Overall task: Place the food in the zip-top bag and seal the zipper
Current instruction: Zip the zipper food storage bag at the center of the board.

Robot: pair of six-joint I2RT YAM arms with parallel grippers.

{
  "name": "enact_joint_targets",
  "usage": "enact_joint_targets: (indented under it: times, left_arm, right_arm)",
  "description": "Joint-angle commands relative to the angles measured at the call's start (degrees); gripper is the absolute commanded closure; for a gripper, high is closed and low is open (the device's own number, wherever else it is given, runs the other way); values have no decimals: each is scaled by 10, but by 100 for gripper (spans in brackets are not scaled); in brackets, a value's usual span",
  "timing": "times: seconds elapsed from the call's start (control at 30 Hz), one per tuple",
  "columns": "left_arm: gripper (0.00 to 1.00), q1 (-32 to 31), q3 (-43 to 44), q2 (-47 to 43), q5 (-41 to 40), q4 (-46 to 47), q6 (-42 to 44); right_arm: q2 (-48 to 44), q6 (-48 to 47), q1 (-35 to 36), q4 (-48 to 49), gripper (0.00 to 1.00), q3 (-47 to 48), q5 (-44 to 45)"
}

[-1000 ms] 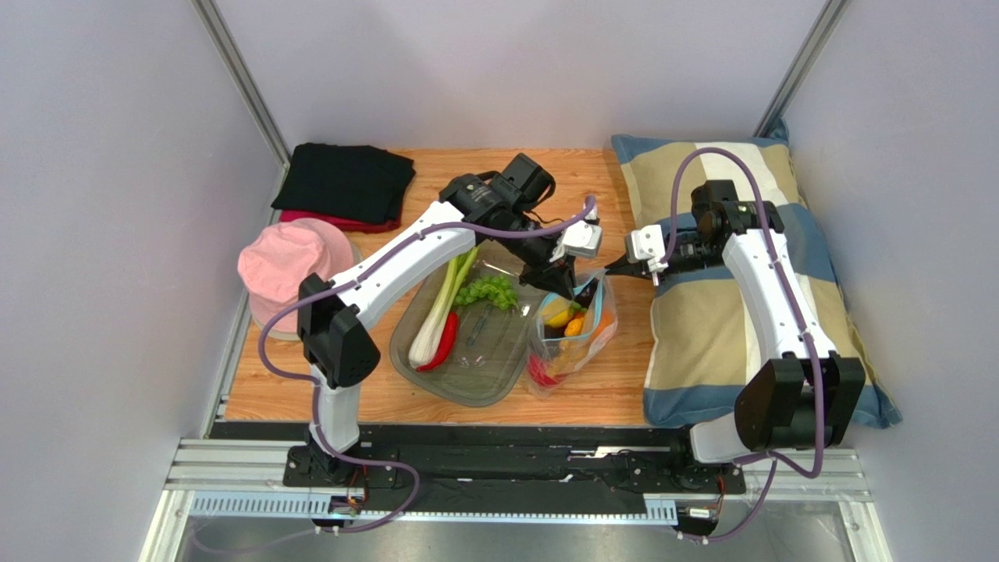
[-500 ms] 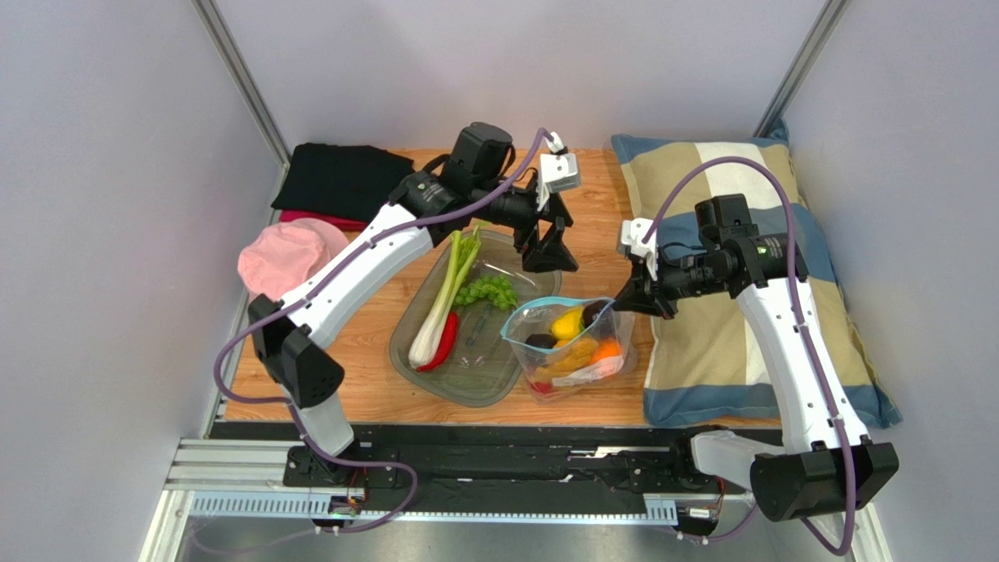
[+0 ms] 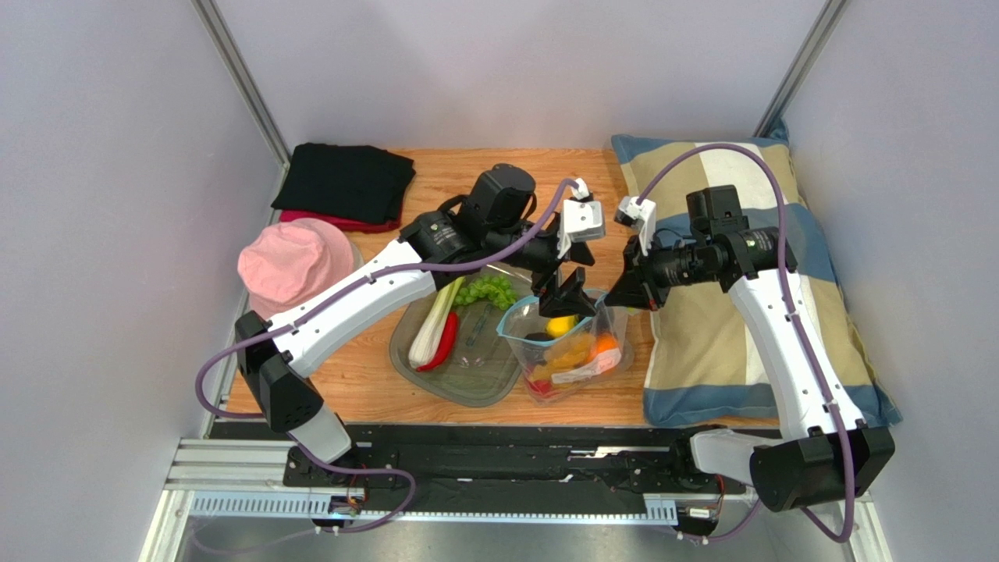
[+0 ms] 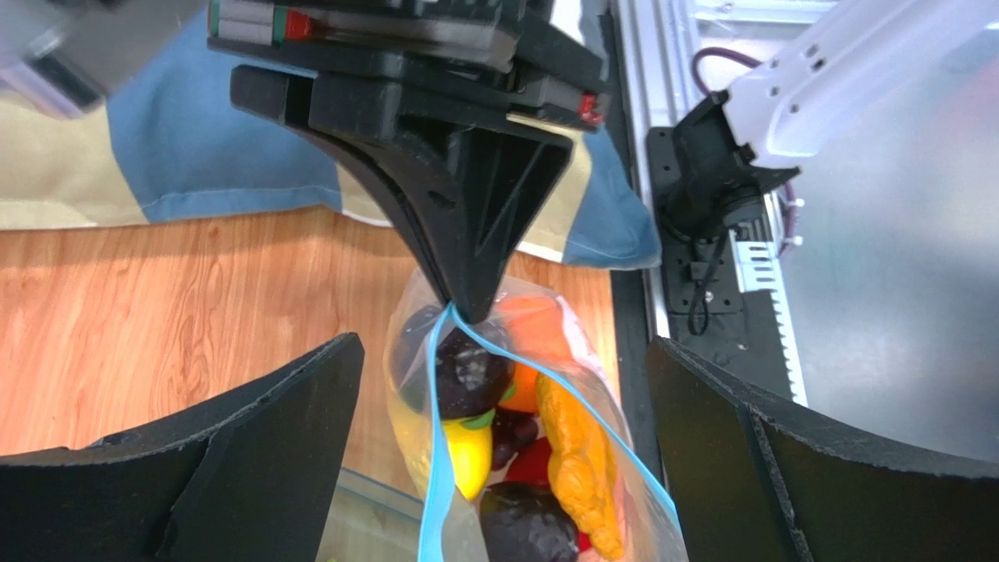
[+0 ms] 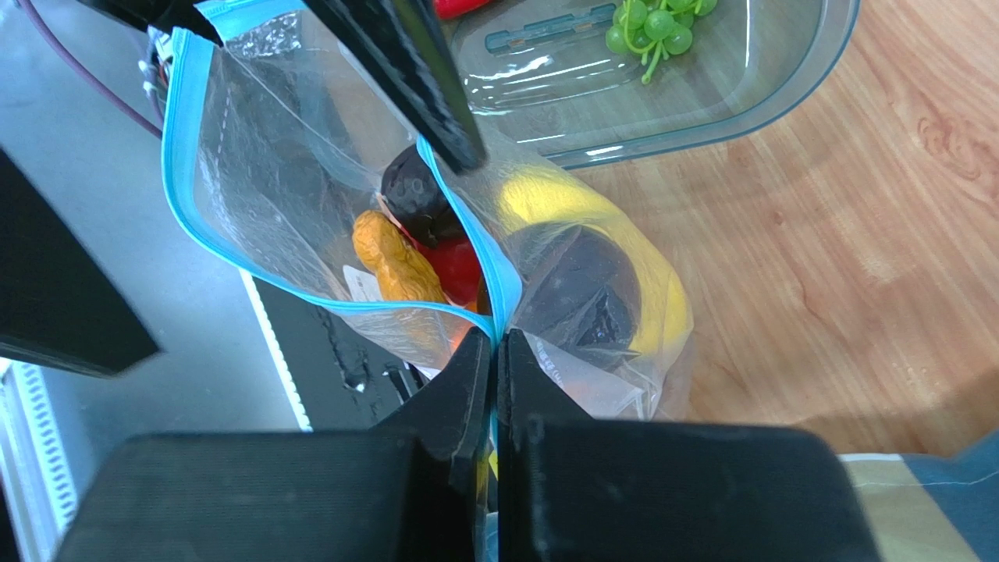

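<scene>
Jaws of the left gripper stand spread wide and hold nothing; they straddle the open mouth of the zip-top bag from above. Jaws of the right gripper are pressed together, pinching the bag's mouth corner right on the zipper, the blue strip along the rim. From my top camera I see the bag standing on the wooden table, just beside the clear oval tray on one side and near the striped pillow on the other, its mouth pulled into an open loop. The tray holds a leek, a red chili and green grapes. Only the wrist cameras show the grip closely: the left one shows the right gripper's dark wedge meeting the blue strip, and the right one shows one left finger reaching the far rim, though I cannot tell whether it touches. Through the clear plastic I make out a yellow banana, a dark plum, an orange piece and something red. The zipper is unsealed.
</scene>
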Motion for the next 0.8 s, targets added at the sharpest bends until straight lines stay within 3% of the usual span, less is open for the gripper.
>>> enact_joint_targets:
  times: [0.0,0.4,0.53,0.57,0.63,0.67,0.7,0.77]
  left_arm:
    - [1,-3,-29,1,-34,50,-16]
    - [3,-10,-71,20,-107,77,-43]
    - [33,-5,-94,5,-41,64,-12]
    - [49,-4,-98,4,-25,61,-1]
    - [66,4,-98,5,7,42,18]
    - [90,10,-94,9,22,33,24]
    - [97,16,-88,9,50,23,28]
    - [100,41,-101,-5,65,49,7]
  right_arm:
    - [-5,63,4,35,100,23,-14]
    - [-23,68,22,39,100,30,-10]
    - [-28,59,23,33,100,28,-14]
    - [-30,53,24,33,100,27,-17]
    - [-36,43,23,38,100,25,-31]
    - [-38,35,22,41,100,24,-34]
    - [-41,30,22,52,88,22,-38]
    - [-53,15,19,56,61,20,-37]
